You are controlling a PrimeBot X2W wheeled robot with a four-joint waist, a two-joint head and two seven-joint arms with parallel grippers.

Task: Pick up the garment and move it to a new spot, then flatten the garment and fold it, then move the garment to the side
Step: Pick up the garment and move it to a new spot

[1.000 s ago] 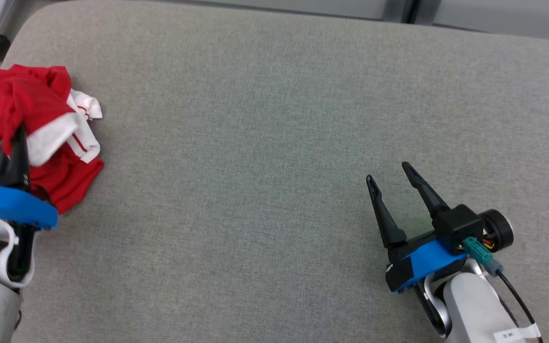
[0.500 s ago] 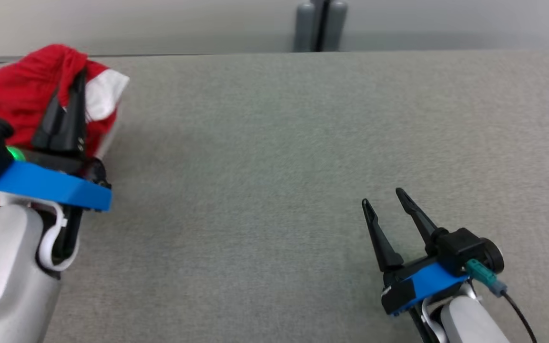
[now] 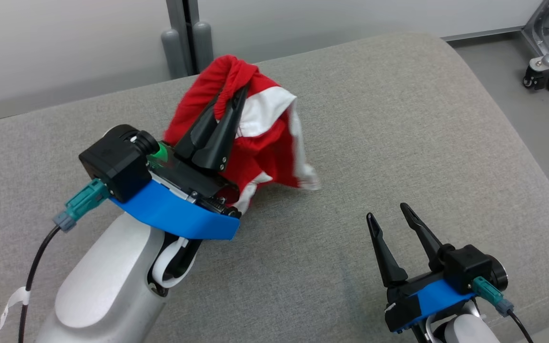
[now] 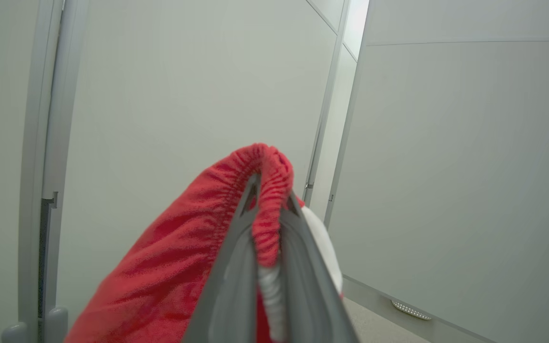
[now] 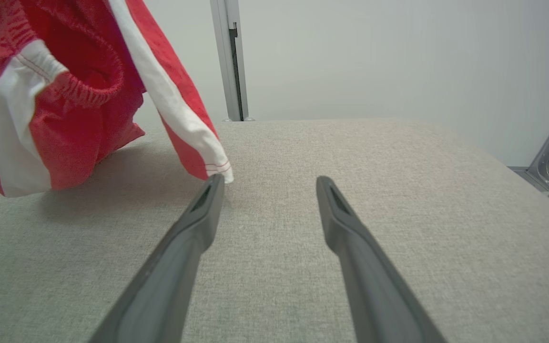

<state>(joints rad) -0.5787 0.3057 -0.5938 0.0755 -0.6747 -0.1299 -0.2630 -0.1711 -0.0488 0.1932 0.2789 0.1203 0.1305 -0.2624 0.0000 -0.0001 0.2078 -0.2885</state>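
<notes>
Over the middle of the grey fabric-covered desk [image 3: 398,119] hangs one garment [image 3: 265,143], a pair of red shorts with white side panels. It is the single piece of clothing in sight. Two end effectors are in the head view, each with two long dark fingers.

The left end effector [image 3: 232,93] is clamped on the gathered red waistband, and a fold of the elastic bulges over both fingertips. Its pale forearm rises from the lower left of the head view. The fingers slant up and away towards the back wall, so the left wrist view looks at pale wall panels past the bunched cloth.

The right end effector [image 3: 386,212] sits low at the lower right with its fingers spread wide and nothing between them. They lie nearly level above the desk and point away from the robot.

The garment's long axis runs downward from the pinched waistband towards the desk. The waistband is uppermost and the leg hems are lowest. One white-edged hem dangles just beside the tip of the right end effector's left finger. I cannot tell whether the lowest cloth touches the desk.

Behind the desk stand two grey posts [image 3: 186,45]. One wheeled metal frame [image 3: 548,62] stands on the floor at the far right.
</notes>
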